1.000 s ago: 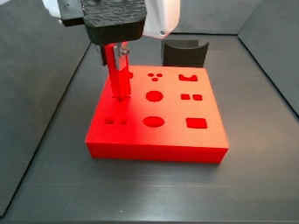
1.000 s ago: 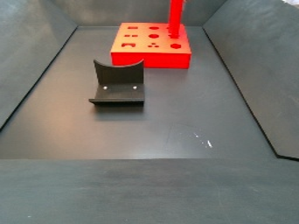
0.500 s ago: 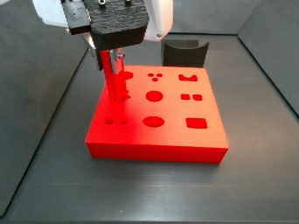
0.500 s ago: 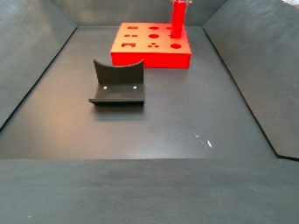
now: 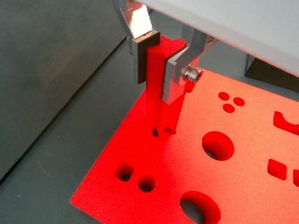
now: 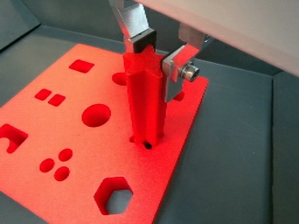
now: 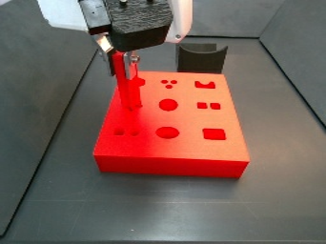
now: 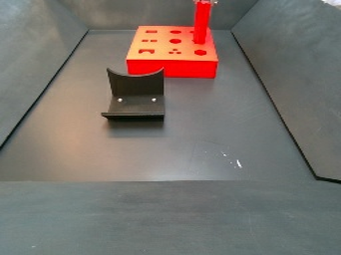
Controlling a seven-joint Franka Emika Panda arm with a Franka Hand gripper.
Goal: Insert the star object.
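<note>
- The star object [image 6: 146, 96] stands upright on the red block [image 6: 70, 140], its lower end over, not in, a small hole near one edge of the block; both wrist views show it as a slim red peg rising straight from the top face.
- In a side view the peg [image 7: 130, 88] stands at the block's far left part, and in a side view from the opposite end it shows as a short red post [image 8: 202, 25] at the middle of the block's right side.
- The gripper [image 5: 163, 54] is at the top of the peg, its two silver fingers [image 6: 135, 35] on either side of the peg's upper end with the dark pads against or very close to it; whether they press on it or have just let go I cannot tell.
- In a side view the gripper's dark body [image 7: 136, 27] hangs directly above the peg, over the block's left rear area.
- The red block [image 7: 173, 133] lies flat on the dark floor [image 8: 186, 159] and has round, square and other shaped holes in its top.
- The fixture [image 8: 134, 95], a dark bracket on a base plate, stands on the floor well apart from the block in that side view, and just behind the block [image 7: 201, 53] in a side view.
</note>
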